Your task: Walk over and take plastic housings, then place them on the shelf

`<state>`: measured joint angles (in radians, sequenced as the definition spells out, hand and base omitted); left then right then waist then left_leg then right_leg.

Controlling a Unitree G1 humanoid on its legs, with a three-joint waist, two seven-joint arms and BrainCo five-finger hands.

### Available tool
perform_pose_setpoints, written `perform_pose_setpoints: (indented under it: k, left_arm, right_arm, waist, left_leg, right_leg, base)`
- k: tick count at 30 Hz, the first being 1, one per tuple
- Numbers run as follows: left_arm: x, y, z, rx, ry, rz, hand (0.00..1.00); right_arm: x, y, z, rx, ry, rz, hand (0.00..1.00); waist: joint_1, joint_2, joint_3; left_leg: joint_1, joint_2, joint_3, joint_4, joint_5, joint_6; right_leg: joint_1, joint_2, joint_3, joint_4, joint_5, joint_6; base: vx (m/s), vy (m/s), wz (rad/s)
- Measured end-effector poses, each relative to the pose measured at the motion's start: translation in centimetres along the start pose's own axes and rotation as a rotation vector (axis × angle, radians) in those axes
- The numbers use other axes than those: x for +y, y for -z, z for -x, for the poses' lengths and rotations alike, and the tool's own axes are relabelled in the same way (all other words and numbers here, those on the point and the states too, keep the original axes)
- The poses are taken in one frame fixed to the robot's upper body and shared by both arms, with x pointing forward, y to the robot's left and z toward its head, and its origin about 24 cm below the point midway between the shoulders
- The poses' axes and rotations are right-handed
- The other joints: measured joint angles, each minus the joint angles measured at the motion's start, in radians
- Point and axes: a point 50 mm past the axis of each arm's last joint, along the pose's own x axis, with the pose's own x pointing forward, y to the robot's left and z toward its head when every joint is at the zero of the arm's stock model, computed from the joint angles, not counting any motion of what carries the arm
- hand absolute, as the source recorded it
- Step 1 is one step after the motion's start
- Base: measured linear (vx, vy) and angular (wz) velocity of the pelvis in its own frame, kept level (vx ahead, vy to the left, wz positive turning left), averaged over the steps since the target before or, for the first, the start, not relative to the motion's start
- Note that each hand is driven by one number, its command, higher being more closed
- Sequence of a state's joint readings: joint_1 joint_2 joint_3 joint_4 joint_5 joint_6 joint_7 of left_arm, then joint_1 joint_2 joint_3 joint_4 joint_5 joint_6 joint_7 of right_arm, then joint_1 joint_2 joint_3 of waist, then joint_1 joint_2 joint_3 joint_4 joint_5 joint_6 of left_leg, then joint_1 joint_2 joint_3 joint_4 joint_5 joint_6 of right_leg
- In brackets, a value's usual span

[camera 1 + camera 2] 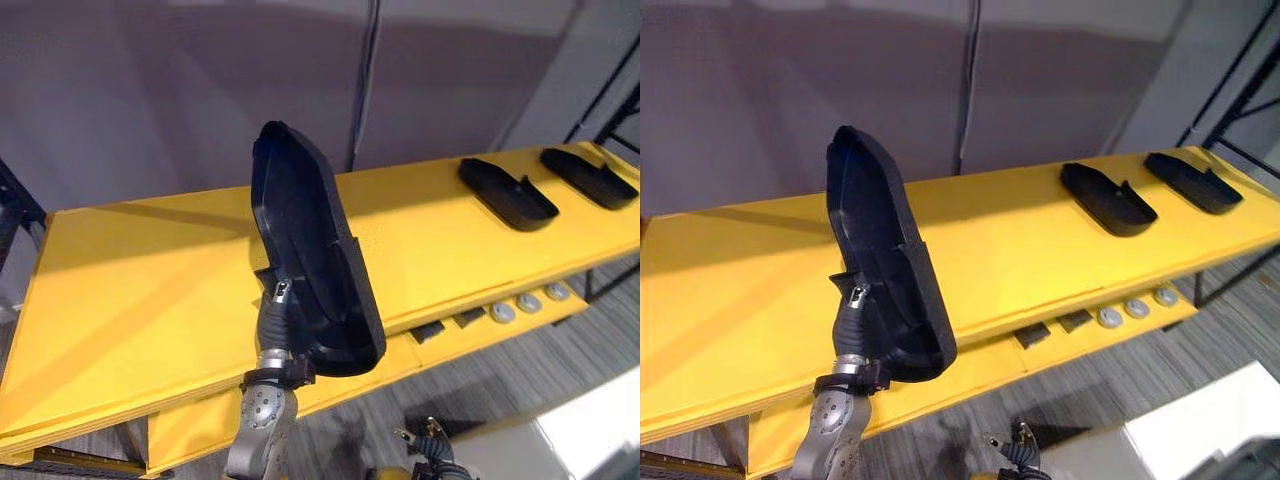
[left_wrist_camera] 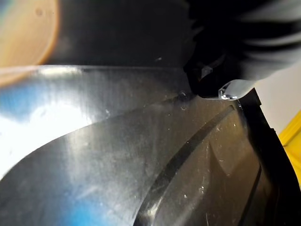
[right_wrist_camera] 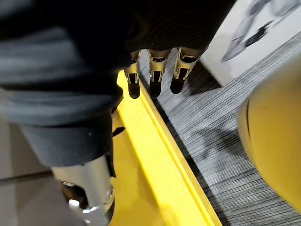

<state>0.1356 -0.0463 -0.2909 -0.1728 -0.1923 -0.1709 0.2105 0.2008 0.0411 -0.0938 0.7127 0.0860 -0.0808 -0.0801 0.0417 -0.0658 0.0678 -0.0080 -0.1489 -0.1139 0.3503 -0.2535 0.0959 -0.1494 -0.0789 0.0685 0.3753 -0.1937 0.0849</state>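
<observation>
The left hand (image 1: 277, 320) is clamped on the lower end of a black housing (image 1: 300, 230). In the left wrist view one dark fingertip (image 2: 211, 87) is seen pressed against the glossy plastic; the other fingers are hidden behind it. The housing is held in the air, nearly on end. In the head views its long axis runs from about 5 o'clock at the hand to 11 o'clock at the free tip.

The yellow shelf (image 1: 130, 290) lies beyond it, with bare board from 9 to 12 o'clock of the hand. For placing, the housing would probably have to be tipped forward from upright to flat. A second housing (image 1: 506, 193) and a third housing (image 1: 590, 178) lie flat on the shelf near 2 o'clock, well apart from the held one.

The right hand (image 3: 155, 70) is seen with loose fingers, holding nothing, above the shelf's front edge and the grey floor (image 3: 225, 141). The housing's lean against the shelf is given by the head views, and the finger contact by the left wrist view.
</observation>
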Motion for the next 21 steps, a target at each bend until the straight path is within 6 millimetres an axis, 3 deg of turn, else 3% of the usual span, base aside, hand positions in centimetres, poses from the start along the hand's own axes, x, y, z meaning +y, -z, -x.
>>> perform_pose_setpoints:
  k: [2, 3, 4, 6, 7, 13, 21]
  left_arm:
    - [0.0, 0.2, 0.0, 0.007, 0.003, -0.001, 1.0]
    - [-0.2, 0.5, 0.0, 0.022, 0.01, -0.005, 1.0]
    - [-0.3, 1.0, -0.1, 0.036, 0.022, -0.019, 1.0]
    - [-0.6, 1.5, -0.1, 0.055, 0.046, -0.036, 1.0]
    - [-0.6, 2.1, 0.2, 0.082, 0.045, -0.046, 1.0]
    - [-0.9, 2.3, 0.2, 0.083, 0.05, -0.105, 1.0]
    - [-1.3, 3.2, -1.2, 0.103, 0.042, -0.227, 1.0]
  right_arm:
    - [0.1, -0.4, -0.1, -0.018, -0.003, -0.001, 0.0]
    - [0.2, -0.8, -0.1, -0.035, -0.005, -0.005, 0.0]
    - [0.0, -1.0, -0.2, -0.038, 0.003, -0.004, 0.0]
    - [0.0, -1.2, -0.3, -0.044, 0.012, -0.005, 0.0]
    - [0.1, -1.3, -0.3, -0.046, 0.01, -0.004, 0.0]
    - [0.0, -0.7, -0.1, -0.03, 0.016, -0.014, 0.0]
    - [-1.2, 0.8, 0.5, 0.016, 0.053, -0.015, 0.0]
  waist:
    - [-0.002, 0.0, -0.011]
    - [-0.004, -0.008, -0.015]
    - [-0.004, -0.015, -0.015]
    - [-0.012, -0.01, -0.018]
    - [-0.013, -0.018, -0.026]
    - [-0.014, -0.025, -0.051]
    - [-0.036, -0.009, -0.072]
  left_leg:
    - [0.018, 0.028, 0.004, -0.004, -0.003, -0.074]
    - [0.016, 0.031, 0.005, 0.026, -0.005, -0.131]
    - [0.004, 0.07, 0.051, 0.022, -0.035, -0.106]
    - [0.009, 0.156, 0.106, -0.098, -0.009, -0.136]
    - [0.038, 0.155, 0.15, -0.148, 0.051, -0.104]
    - [0.073, 0.147, 0.15, -0.143, 0.051, -0.104]
    - [0.136, 0.171, 0.202, -0.148, 0.071, -0.137]
  right_leg:
    - [0.057, 0.014, -0.026, -0.058, 0.014, -0.021]
    - [0.094, 0.005, -0.036, -0.095, 0.023, -0.035]
    - [0.119, 0.003, -0.056, -0.116, 0.024, -0.037]
    - [0.13, 0.009, -0.083, -0.116, 0.023, -0.036]
    - [0.139, -0.002, -0.085, -0.12, 0.026, -0.035]
    - [0.203, -0.013, -0.108, -0.148, 0.031, -0.034]
    - [0.197, 0.002, -0.102, -0.036, 0.031, -0.036]
  base:
    - [0.29, -0.159, 0.21]
    - [0.2, -0.128, 0.36]
    - [0.17, -0.142, 0.49]
    - [0.09, -0.101, 0.46]
    - [0.1, -0.02, 0.33]
    - [0.11, 0.031, 0.17]
    - [0.09, -0.006, -0.1]
